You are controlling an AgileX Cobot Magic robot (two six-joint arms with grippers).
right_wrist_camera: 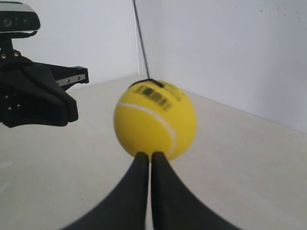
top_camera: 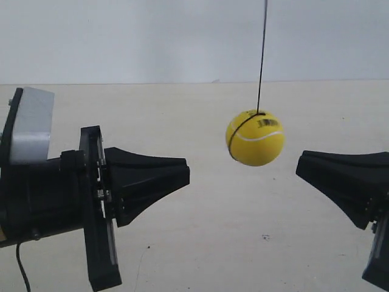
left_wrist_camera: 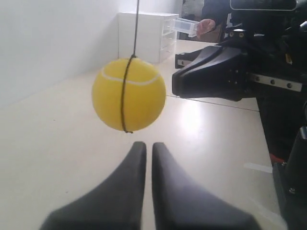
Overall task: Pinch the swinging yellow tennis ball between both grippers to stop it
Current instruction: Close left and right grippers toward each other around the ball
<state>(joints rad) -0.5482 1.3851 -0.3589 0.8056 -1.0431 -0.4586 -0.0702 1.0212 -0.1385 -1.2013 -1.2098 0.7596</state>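
Observation:
The yellow tennis ball (top_camera: 255, 138) hangs on a thin black string (top_camera: 262, 55) above the pale table, white seam and barcode showing. My left gripper (top_camera: 185, 170), the one with the silver-grey box, is shut and empty, about a ball's width short of the ball. My right gripper (top_camera: 299, 165) is also shut, its tip a small gap from the ball's other side and slightly lower. In the left wrist view the ball (left_wrist_camera: 128, 94) floats beyond my closed tips (left_wrist_camera: 149, 144). In the right wrist view the ball (right_wrist_camera: 154, 119) sits just past the tips (right_wrist_camera: 150, 155).
The beige table (top_camera: 243, 243) runs back to a white wall. A white drawer unit (left_wrist_camera: 148, 36) stands at the far end, and a person's hand (left_wrist_camera: 206, 25) shows beside it. A black cable (top_camera: 21, 267) hangs under the left arm.

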